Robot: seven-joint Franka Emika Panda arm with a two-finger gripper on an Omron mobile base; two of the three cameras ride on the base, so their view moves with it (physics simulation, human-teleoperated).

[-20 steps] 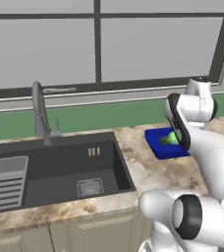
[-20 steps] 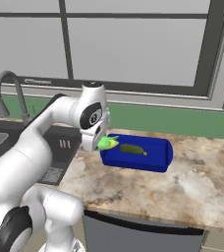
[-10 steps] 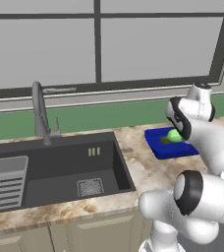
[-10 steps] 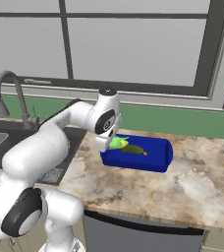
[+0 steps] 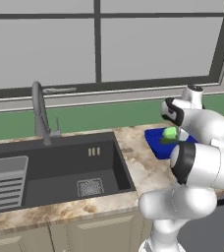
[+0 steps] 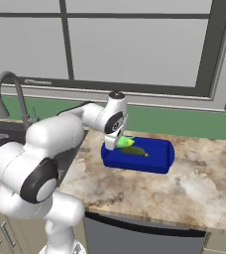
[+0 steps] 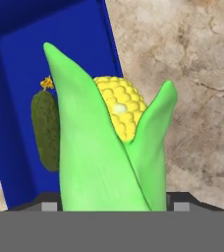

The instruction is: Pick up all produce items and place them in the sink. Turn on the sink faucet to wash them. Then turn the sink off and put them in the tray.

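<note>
Marble counter, blue tray [image 6: 159, 158] – cucumber [image 7: 45, 129] inside, gripper-held corn [image 7: 106, 152] above

Cucumber [image 7: 46, 129] lies in tray [image 6: 157, 161], right of sink [image 5: 60, 172].

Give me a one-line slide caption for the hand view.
Gripper holds a green-husked corn cob over the blue tray, where a dark cucumber already lies.
</note>
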